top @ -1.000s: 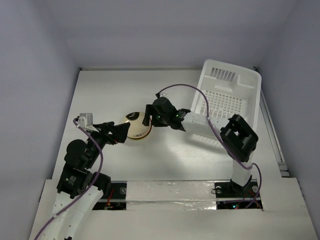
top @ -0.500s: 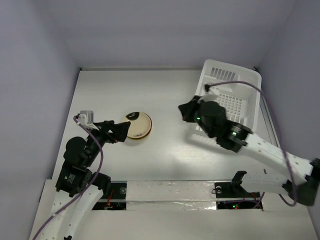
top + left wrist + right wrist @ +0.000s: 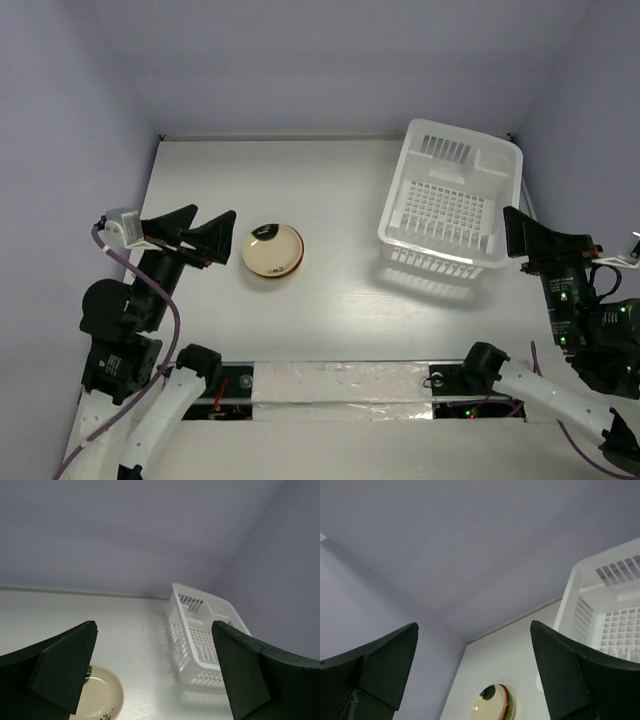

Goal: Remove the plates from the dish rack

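**Plates stacked on the table, both grippers wide open and holding nothing**

The plates point(image 3: 272, 250) sit in one neat stack on the white table point(image 3: 340, 180), left of centre and well apart from the dish rack point(image 3: 436, 258). The top plate is cream with a small dark mark near its far rim. In the right wrist view, orange-red and green edges show beneath it. The stack is too small in every view to count, so there may be more plates than those colours suggest.

The dish rack stands at the far right of the table, close to the right wall and turned slightly out of line with the table edges. Its slotted walls and grid floor show plainly from above.

The left gripper point(image 3: 213, 218) hovers just left of the stack and points toward it. Its two dark fingers point(image 3: 62, 667) are spread to their full width. The left wrist view shows the cream plate low between them, and nothing is in their grasp. A purple cable point(image 3: 128, 268) loops along the left arm.

The right gripper point(image 3: 474, 630) is off to the right of the table, near the rack's near right corner. Its jaws are also spread wide, and the wrist camera shows the wall, the table, the distant stack and, at the upper right, the rack. Neither gripper touches a plate or the rack.
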